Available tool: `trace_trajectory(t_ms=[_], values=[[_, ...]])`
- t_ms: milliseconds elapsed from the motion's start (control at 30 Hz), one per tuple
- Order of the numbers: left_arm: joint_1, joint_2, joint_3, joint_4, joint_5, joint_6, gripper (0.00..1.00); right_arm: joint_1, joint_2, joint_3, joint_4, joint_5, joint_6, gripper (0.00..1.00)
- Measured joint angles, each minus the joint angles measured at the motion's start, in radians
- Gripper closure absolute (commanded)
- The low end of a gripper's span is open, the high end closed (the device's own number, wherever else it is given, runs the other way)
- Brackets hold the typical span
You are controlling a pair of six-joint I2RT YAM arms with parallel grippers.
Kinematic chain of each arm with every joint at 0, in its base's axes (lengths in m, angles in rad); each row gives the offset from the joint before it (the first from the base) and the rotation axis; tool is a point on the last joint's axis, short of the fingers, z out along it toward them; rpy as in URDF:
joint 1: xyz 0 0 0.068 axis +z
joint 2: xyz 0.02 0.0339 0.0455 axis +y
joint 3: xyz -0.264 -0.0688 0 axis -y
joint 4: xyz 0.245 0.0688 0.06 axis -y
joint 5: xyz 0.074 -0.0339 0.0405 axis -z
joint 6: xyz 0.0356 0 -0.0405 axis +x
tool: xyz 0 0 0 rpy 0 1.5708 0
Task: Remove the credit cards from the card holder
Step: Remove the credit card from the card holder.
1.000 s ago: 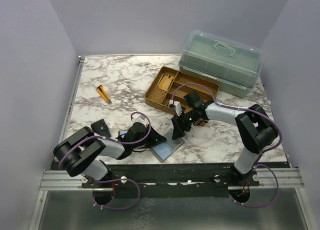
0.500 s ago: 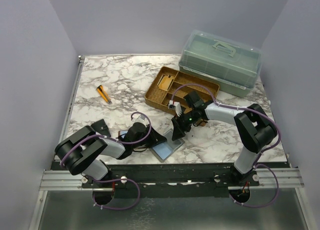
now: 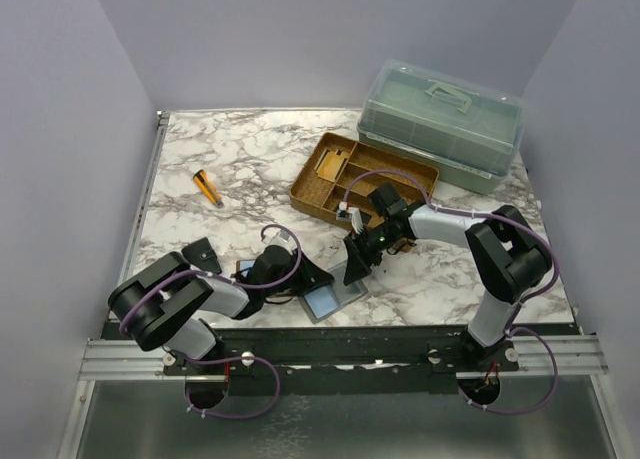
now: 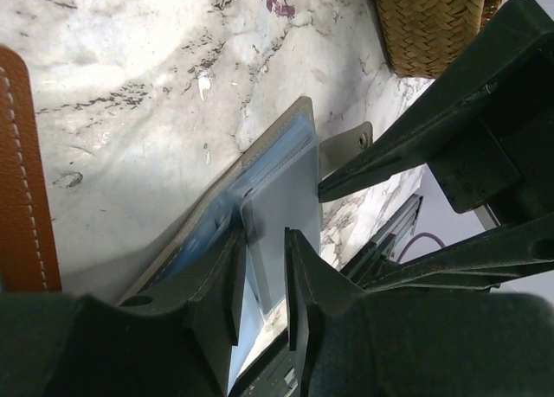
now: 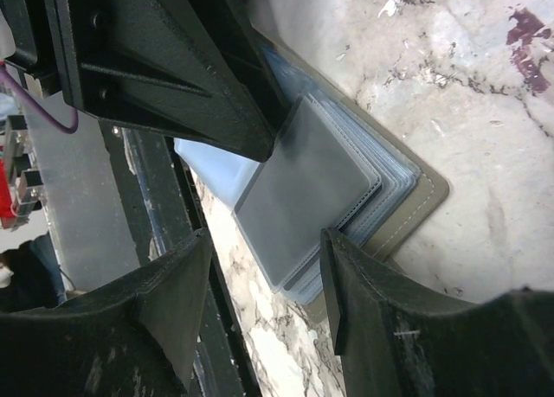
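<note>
Stitching and reddish-brown leather mark the card holder [image 4: 19, 172], seen only as a strip at the edge of the left wrist view. It lies flat on the marble surface [image 3: 250, 169] close beside the left arm, which hides it from above. No card shows outside it and neither gripper touches it, so the job looks barely begun: as far as can be seen, the cards have yet to come out. Both arms attend instead to the blue-grey folder [image 3: 330, 301] at the near edge. The left gripper [image 4: 262, 237] is slightly open at one of its leaves. The right gripper [image 5: 264, 241] hangs over its clear sleeves, fingers spread wide, grasping nothing. Farther out stand the small black case [image 3: 205, 251], the wicker tray [image 3: 360, 179] and the lidded plastic box [image 3: 440, 124]. Against the frame a second earlier, little differs: the right gripper sits slightly higher.
</note>
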Motion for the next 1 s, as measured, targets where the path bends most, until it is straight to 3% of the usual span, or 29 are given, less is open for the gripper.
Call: trace_trajectory(t_ms=[700,1000], values=[[0.008,-0.023,-0.017,0.043,0.04,-0.024,0.37,-0.012,0.004,0.0,0.008,-0.152,0.056,0.41],[0.007,-0.078,-0.049,0.047,0.04,-0.039,0.31,0.001,0.02,0.003,0.073,-0.276,0.087,0.41]])
